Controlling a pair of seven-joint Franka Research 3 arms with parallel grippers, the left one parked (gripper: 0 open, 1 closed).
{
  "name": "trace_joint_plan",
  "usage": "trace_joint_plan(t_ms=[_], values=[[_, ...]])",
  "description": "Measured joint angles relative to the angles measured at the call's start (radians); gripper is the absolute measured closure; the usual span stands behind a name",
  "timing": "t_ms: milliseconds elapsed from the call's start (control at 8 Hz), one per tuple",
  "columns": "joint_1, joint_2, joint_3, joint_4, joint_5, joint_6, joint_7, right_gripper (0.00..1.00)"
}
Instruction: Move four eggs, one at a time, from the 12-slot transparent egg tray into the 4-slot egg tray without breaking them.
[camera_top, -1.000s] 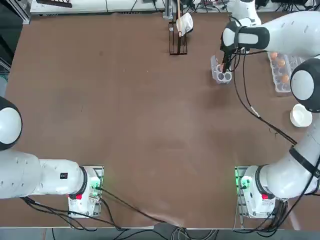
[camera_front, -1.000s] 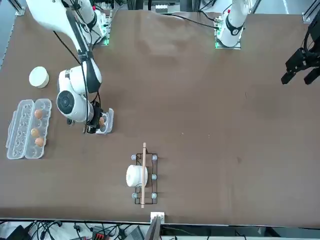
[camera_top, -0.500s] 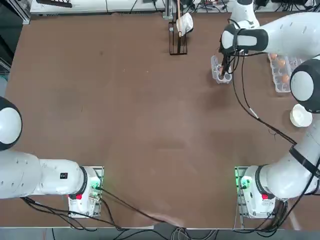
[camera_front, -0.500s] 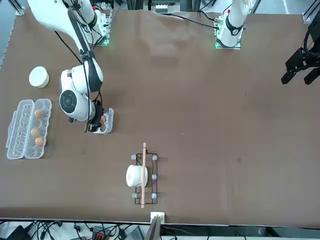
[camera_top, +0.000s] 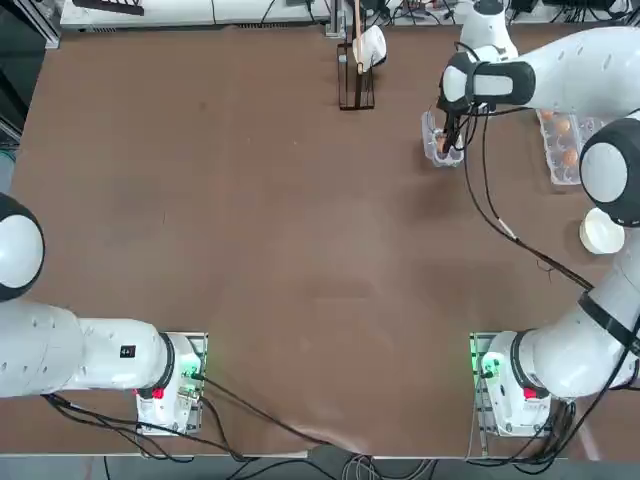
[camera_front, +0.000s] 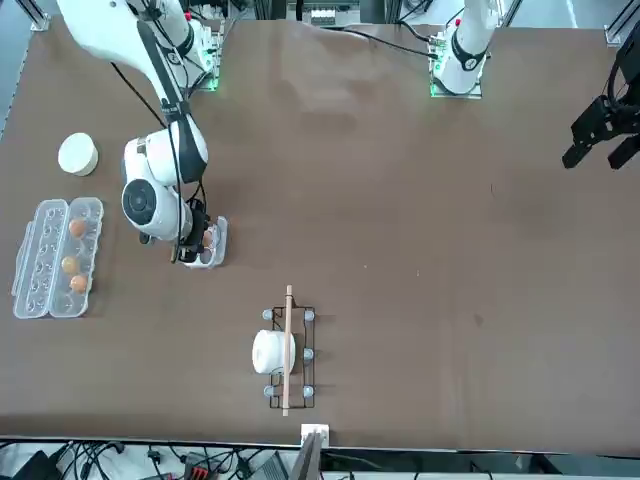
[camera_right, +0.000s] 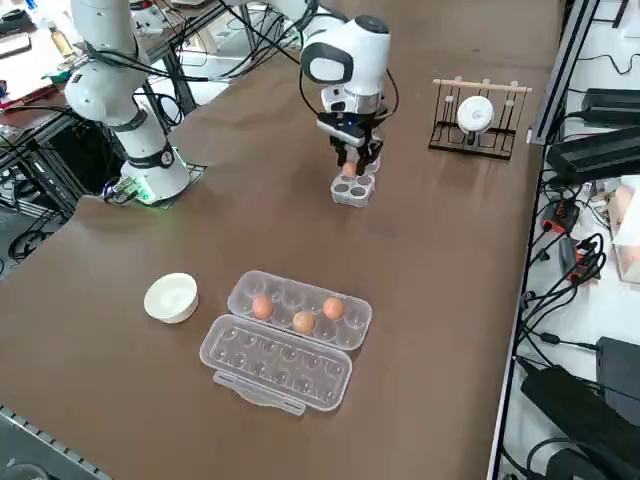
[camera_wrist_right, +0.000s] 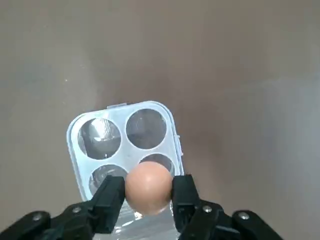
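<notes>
Gripping an egg (camera_wrist_right: 148, 186), the right hand (camera_wrist_right: 148, 195) hovers over the 4-slot egg tray (camera_wrist_right: 75, 140).

From my remote station: the right gripper (camera_right: 352, 160) hangs pointing down directly over the 4-slot egg tray (camera_right: 353, 189), its dark fingers (camera_right: 343, 156) pinched on something small and orange, apparently an egg, just above the tray's cups. Nearer the camera on the brown bench (camera_right: 430, 260), the 12-slot transparent egg tray (camera_right: 300, 307) lies with its clear lid (camera_right: 274, 364) folded flat alongside; three eggs (camera_right: 303, 321) sit in the cupped half. A round white bowl (camera_right: 171, 297) rests beside that tray. Toward the far edge stands a black wire rack (camera_right: 476, 125) holding a white cup (camera_right: 475, 113) under a wooden rod.
</notes>
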Motion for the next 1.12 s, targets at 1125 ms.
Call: trace_joint_plan(t_ms=[1125], values=[[0.0,0.0,-0.001,-0.017,0.0,0.006,0.001,0.43]])
